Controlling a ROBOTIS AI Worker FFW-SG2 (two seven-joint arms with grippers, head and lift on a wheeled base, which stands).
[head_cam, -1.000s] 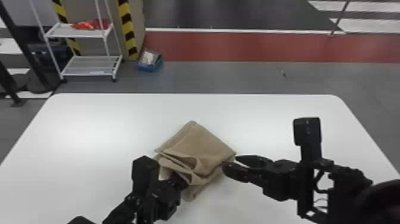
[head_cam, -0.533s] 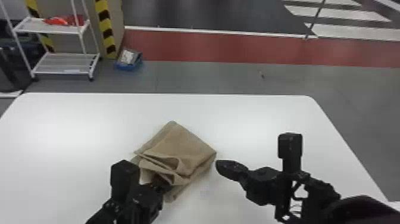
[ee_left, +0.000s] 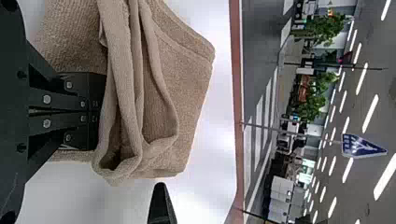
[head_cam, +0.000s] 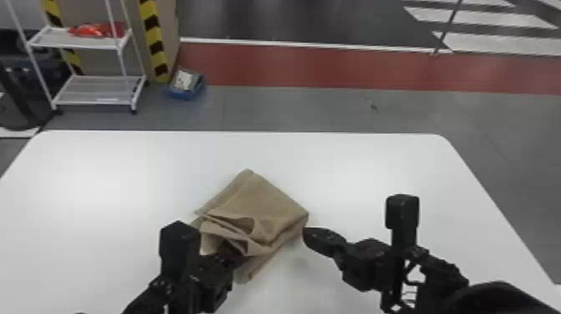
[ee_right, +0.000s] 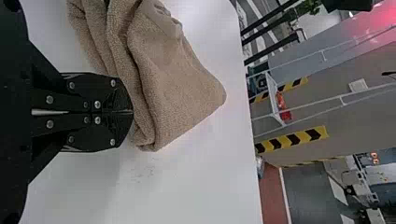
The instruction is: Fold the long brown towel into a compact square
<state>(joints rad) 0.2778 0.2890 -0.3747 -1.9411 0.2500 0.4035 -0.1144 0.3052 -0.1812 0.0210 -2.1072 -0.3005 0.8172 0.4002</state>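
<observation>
Folded into an uneven, thick stack, the brown towel [head_cam: 267,204] lies on the white table, its loose folds bulging on the near left side; it is also seen as towel [ee_left: 177,84] and towel [ee_right: 177,88] in the wrist views. My left gripper [head_cam: 237,255] reaches into those near folds. In its own wrist view, the left gripper [ee_left: 99,112] is shut on the fabric, fingertips hidden by a fold. Just off the towel's right edge is my right gripper [head_cam: 307,234]; its wrist view has the right gripper [ee_right: 131,112] shut with no cloth between its fingers, tips beside the layered edge.
The white table [head_cam: 104,175] extends around the towel on all sides. Beyond its far edge, on the floor, stand a white shelf rack [head_cam: 96,89] and a blue bin [head_cam: 185,85].
My right gripper was open at the towel's right corner; it has shut and now sits slightly clear of the cloth. The left gripper stays at the near folds. The head view has shifted sideways.
</observation>
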